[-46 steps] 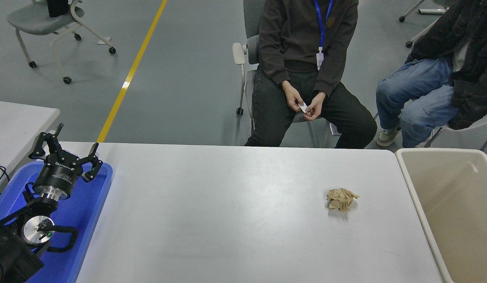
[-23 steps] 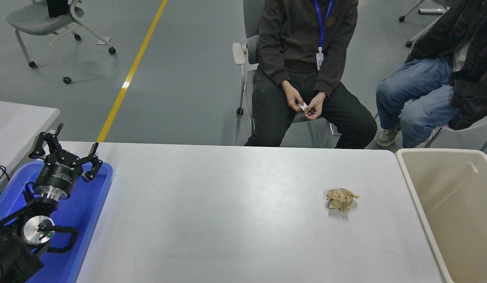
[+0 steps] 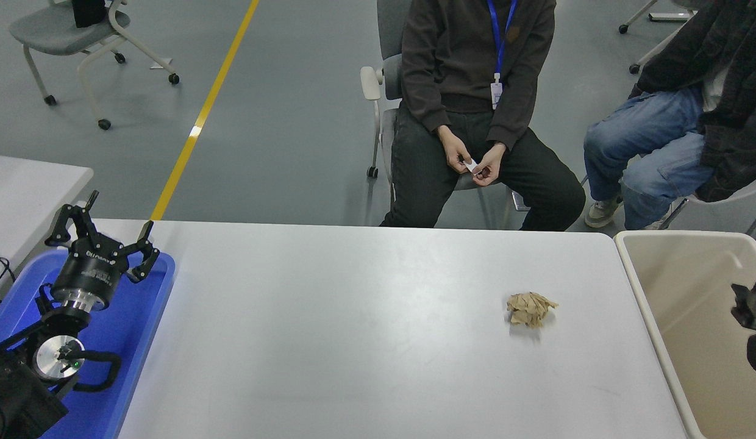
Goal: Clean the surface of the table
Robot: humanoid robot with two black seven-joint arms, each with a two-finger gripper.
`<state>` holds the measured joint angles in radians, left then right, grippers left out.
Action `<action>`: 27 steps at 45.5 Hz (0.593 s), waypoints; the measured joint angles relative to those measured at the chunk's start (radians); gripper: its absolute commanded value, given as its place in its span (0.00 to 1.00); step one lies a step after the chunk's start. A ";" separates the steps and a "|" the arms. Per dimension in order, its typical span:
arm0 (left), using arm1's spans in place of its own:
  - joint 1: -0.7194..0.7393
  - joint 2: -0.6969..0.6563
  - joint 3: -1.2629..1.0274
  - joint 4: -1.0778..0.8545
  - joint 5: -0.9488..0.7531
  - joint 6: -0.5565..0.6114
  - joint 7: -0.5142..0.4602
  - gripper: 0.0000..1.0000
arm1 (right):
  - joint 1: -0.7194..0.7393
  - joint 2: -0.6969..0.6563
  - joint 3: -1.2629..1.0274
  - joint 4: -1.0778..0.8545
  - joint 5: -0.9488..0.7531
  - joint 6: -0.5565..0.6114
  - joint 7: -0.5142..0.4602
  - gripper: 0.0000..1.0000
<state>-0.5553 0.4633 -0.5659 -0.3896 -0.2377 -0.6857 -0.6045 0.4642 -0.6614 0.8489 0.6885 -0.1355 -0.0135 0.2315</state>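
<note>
The table surface (image 3: 353, 329) is a wide light grey-white top filling the middle of the head view. A crumpled brown paper ball (image 3: 529, 309) lies on it toward the right. My left gripper (image 3: 103, 228) is parked open over the blue tray at the lower left, with nothing between its fingers. My right gripper (image 3: 753, 305) shows only as a dark shape at the right edge, over the beige bin, well to the right of the paper ball.
A beige bin (image 3: 649, 317) stands against the table's right end. A blue plastic tray (image 3: 143, 317) sits at the left end, beside a smaller white tabletop (image 3: 24, 189). Two people sit at the far side, one holding a small white item (image 3: 470, 166).
My right arm has come into view at the right edge, above the beige bin. The paper ball and the left arm have stayed in place.
</note>
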 measured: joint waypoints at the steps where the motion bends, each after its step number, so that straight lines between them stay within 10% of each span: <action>1: 0.000 0.000 0.000 0.000 0.000 0.000 0.000 1.00 | -0.010 -0.002 0.016 0.015 0.000 0.012 0.000 0.99; 27: 0.000 0.000 0.000 0.000 0.000 0.000 0.000 1.00 | -0.167 0.039 0.160 0.348 -0.178 0.175 0.001 0.99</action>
<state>-0.5553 0.4633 -0.5659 -0.3896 -0.2378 -0.6857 -0.6044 0.2969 -0.6220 1.0088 1.0368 -0.3134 0.1613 0.2327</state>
